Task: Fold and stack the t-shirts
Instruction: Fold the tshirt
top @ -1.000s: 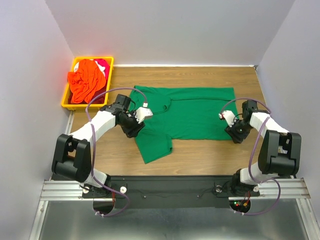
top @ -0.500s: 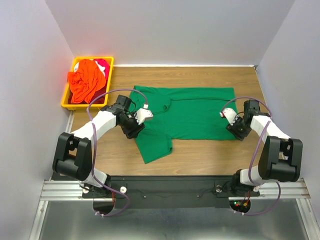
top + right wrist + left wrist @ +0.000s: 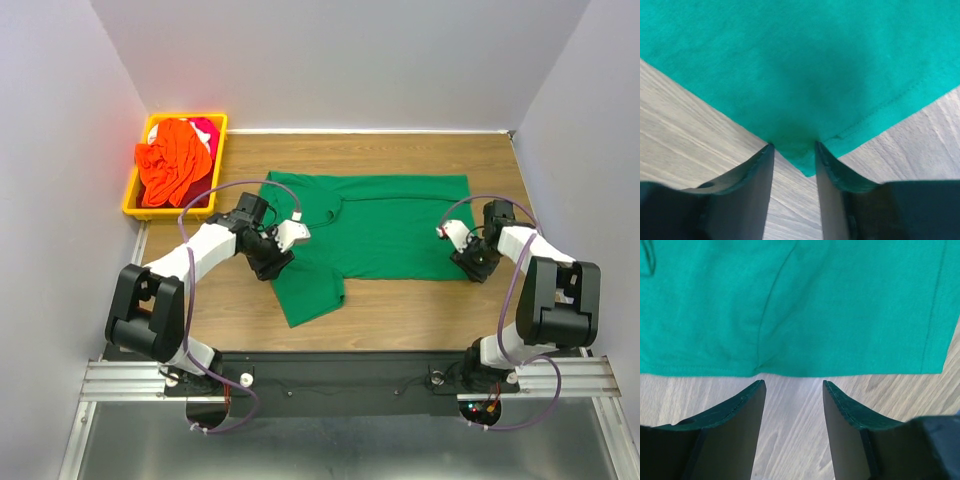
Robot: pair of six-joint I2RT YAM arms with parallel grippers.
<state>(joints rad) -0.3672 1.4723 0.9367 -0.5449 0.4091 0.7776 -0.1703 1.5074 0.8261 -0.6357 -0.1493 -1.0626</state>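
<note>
The left end effector (image 3: 792, 385) stands well open with nothing in it. The hem of the solid dark green cloth t-shirt (image 3: 840, 305) lies flat just ahead of its fingertips, with bare wood between them. If it closes where it is, it would likely catch only air. If it pushes forward too low, it could shove the hem into a ridge instead of getting under it.

The right end effector (image 3: 793, 145) is open more narrowly. A corner of the same shirt sits in its gap, apparently straddled rather than pinched. So little cloth is inside that a lift could let the corner slip out. A grip on one side alone would drag the shirt crooked and spoil the fold.

The wooden desk (image 3: 420, 300) is smooth and pale-grained, so the cloth will probably slide rather than stay put. Far to the left of the left end effector, a yellow-orange plastic bin (image 3: 133, 196) holds the crumpled bright orange t-shirt (image 3: 170, 165), with the red-pink t-shirt (image 3: 206, 127) peeking from behind it. Plain pale walls (image 3: 350, 60) close in the left, back and right.
</note>
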